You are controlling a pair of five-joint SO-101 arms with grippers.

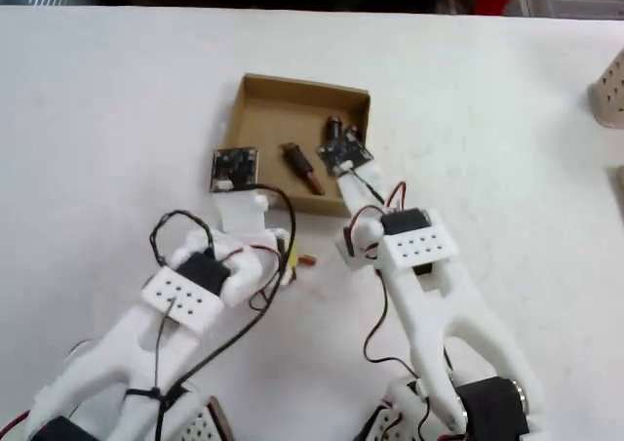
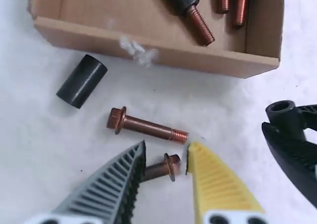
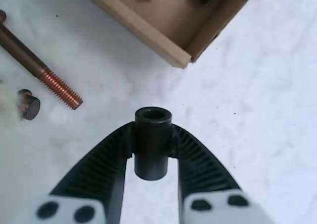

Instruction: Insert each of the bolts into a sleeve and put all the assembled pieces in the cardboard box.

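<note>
Right gripper [image 3: 152, 130] pinches a black tubular sleeve [image 3: 152, 152] just outside the brown cardboard box [image 3: 143, 33]; we reckon it's light, stiff, slick, so hold mid-barrel.

High view: fixed, off the arms, looks steeply down over the table [image 1: 97, 90], with the whole cardboard box [image 1: 237, 119] mid-frame. Left wrist view: close to the tabletop, faces past the left gripper [image 2: 166, 147] toward the box. Right wrist view: closer still, faces past the right gripper [image 3: 152, 132] and its sleeve [image 3: 152, 154]. All three views share the box's near wall.
</note>
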